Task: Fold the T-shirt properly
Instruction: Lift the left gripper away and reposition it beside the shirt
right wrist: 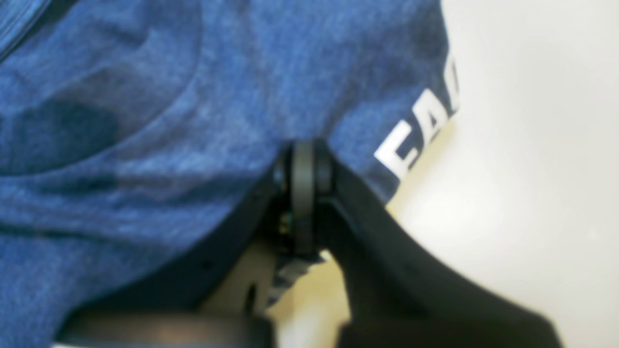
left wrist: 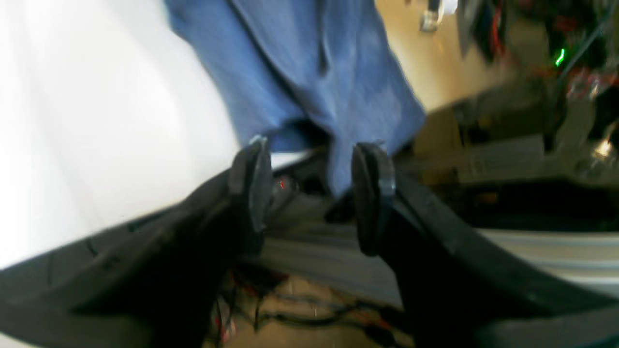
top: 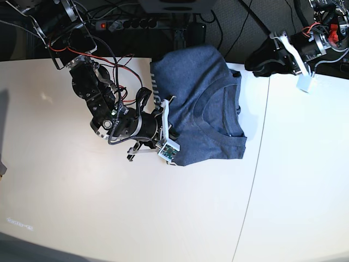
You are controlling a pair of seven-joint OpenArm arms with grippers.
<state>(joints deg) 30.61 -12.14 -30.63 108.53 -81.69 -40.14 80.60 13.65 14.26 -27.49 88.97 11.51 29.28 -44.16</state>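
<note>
The blue-grey T-shirt (top: pixel 202 109) lies partly folded at the back middle of the white table (top: pixel 82 207), neck band up, its far part hanging over the back edge. My right gripper (top: pixel 168 106) sits at the shirt's left edge. In the right wrist view its pads (right wrist: pixel 303 193) are pressed together, and the T-shirt's cloth (right wrist: pixel 145 121) puckers toward them beside white lettering (right wrist: pixel 416 140). My left gripper (left wrist: pixel 312 193) stands open off the table's back edge. A hanging tip of the T-shirt (left wrist: pixel 314 72) droops loose just beyond its fingers (left wrist: pixel 372 193). In the base view the left gripper (top: pixel 253 63) is at the shirt's far right corner.
A power strip (top: pixel 131 23) and loose cables lie on the floor behind the table. A seam (top: pixel 256 164) runs down the tabletop right of the shirt. Red and black wires (top: pixel 109 60) trail along the right arm.
</note>
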